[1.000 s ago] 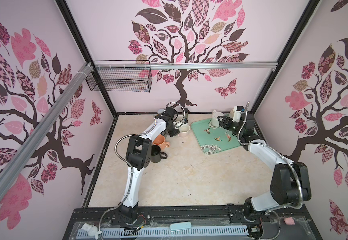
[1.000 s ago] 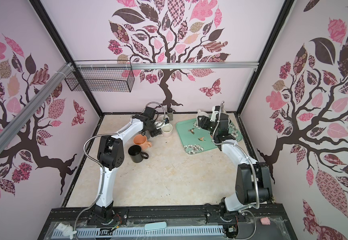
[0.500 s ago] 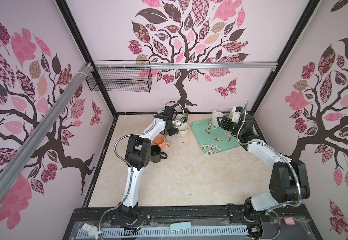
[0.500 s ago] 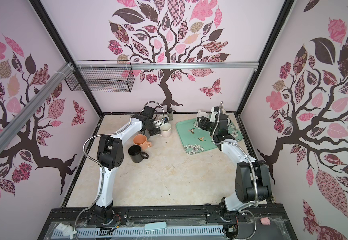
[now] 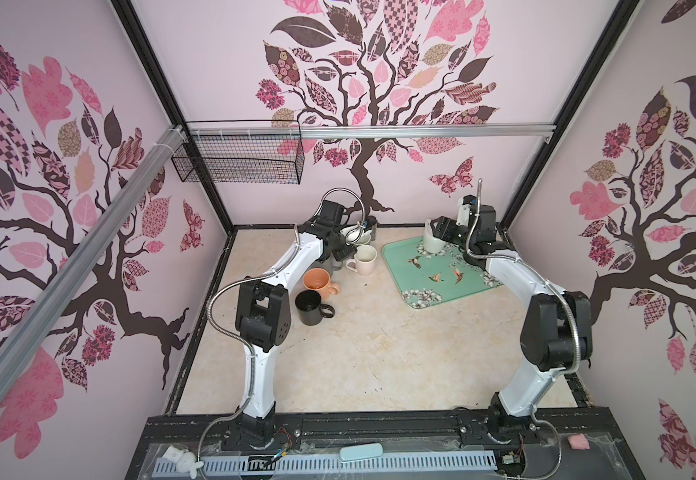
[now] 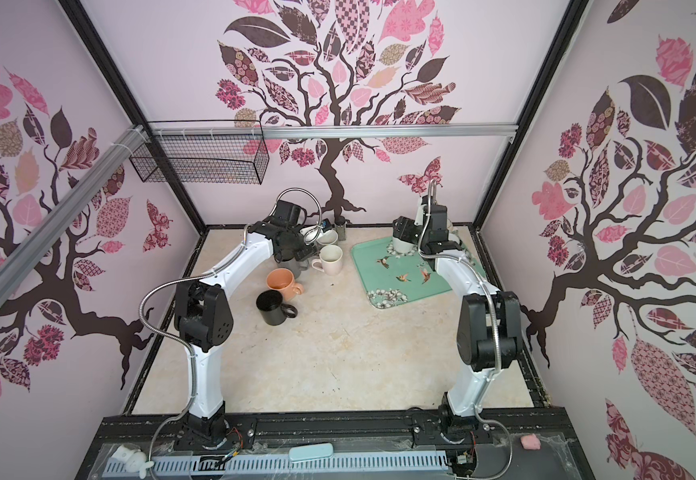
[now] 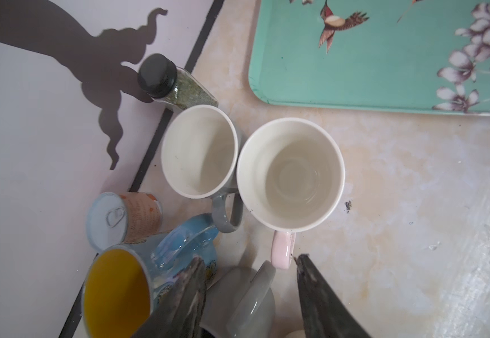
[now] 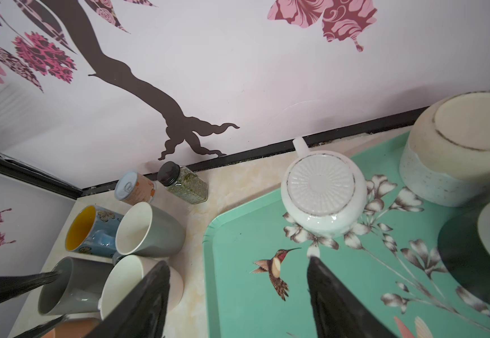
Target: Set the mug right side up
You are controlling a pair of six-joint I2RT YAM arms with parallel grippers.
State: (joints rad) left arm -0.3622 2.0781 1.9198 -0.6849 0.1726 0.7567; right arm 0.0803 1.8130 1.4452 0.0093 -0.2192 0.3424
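A white mug [image 8: 322,196] stands upside down, ribbed base up, at the back of the green tray [image 8: 243,295]; both top views show it [image 5: 431,243] [image 6: 402,246]. My right gripper [image 8: 239,261] hangs open just in front of it, over the tray's edge, holding nothing. A speckled cream mug [image 8: 466,146] also stands base up on the tray. My left gripper [image 7: 249,259] is open, its fingers either side of a grey mug's handle [image 7: 255,289] without touching it. A pink mug [image 7: 290,175] stands upright beside it.
Upright mugs crowd the back left: a grey-and-white one [image 7: 199,152], a blue one with a yellow inside [image 7: 117,289], an orange one [image 5: 317,280], a black one [image 5: 310,307]. A can [image 7: 120,219] and a spice jar [image 7: 173,85] stand against the back wall. A wire basket [image 5: 238,158] hangs above.
My left gripper's jaws have gone from shut to open while that arm stayed almost in place. The right gripper has spread a little wider.
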